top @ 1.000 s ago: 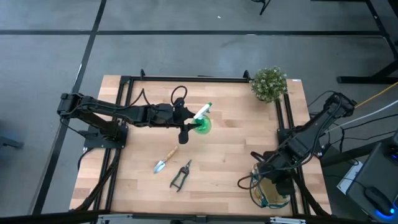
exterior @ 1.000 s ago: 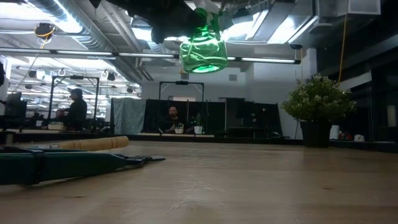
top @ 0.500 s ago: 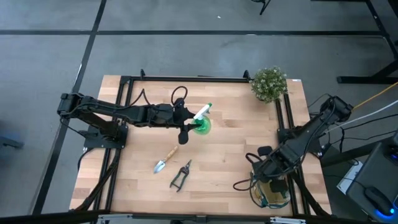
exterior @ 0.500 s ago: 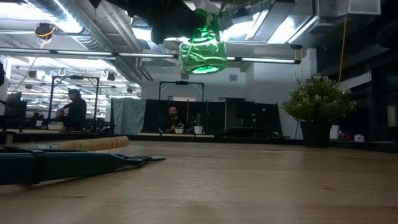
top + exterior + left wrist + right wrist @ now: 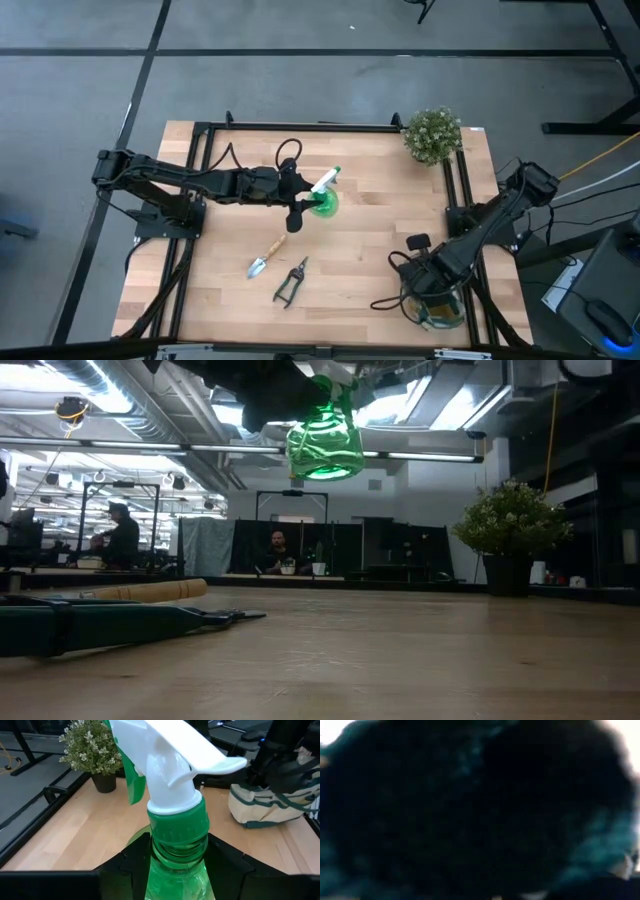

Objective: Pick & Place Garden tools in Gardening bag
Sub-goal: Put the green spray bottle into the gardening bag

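Trowel (image 5: 265,256) and pruning shears (image 5: 290,282) lie at lower centre-left of the bench (image 5: 370,230), side by side. Above them, at frame centre, the left hand (image 5: 300,203) grips the green spray bottle (image 5: 325,194) by its neck, lifted clear of the wood. At lower right the right hand (image 5: 425,285), closed tight, sits down in the gardening bag (image 5: 440,312); a potted plant (image 5: 432,134) stands upper right

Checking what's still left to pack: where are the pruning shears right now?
In the high view the pruning shears lie flat on the table's near-centre, just right of the trowel, with the lifted spray bottle beyond them.
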`<state>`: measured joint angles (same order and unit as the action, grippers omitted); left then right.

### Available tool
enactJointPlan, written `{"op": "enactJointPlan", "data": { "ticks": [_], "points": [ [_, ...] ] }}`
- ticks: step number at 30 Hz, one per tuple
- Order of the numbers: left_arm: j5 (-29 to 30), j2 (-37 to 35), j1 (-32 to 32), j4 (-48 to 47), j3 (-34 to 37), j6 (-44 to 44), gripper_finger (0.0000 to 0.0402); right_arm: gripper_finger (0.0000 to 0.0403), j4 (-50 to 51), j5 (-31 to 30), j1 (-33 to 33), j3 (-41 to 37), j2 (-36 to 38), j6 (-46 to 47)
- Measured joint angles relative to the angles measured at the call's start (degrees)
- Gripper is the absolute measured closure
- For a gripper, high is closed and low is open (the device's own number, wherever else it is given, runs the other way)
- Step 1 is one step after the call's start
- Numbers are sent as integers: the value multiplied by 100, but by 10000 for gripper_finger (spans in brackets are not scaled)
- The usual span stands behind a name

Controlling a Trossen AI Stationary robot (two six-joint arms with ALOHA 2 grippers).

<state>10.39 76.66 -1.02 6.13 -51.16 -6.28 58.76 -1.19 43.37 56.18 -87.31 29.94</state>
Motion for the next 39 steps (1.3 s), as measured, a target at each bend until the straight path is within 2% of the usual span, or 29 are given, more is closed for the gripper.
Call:
{"op": "enactJointPlan", "data": {
  "ticks": [4,15,21,36,39],
  "points": [
    [-2,0,0,1,0,0,250,391,-144,-562,-125,-15,0,-5],
    [0,-3,0,0,0,-66,250,391,-720,-1619,-790,-15,0,-553],
    [0,-7,0,1,0,-67,250,391,-1156,-2242,-1267,-15,0,-1274],
    [2,-50,-9,-39,0,-151,249,391,-3128,-2278,-3145,-15,0,-3476],
    [66,-221,-7,-104,-2,-151,248,391,-3326,-1964,-3480,-15,26,-3554]
  ]
}}
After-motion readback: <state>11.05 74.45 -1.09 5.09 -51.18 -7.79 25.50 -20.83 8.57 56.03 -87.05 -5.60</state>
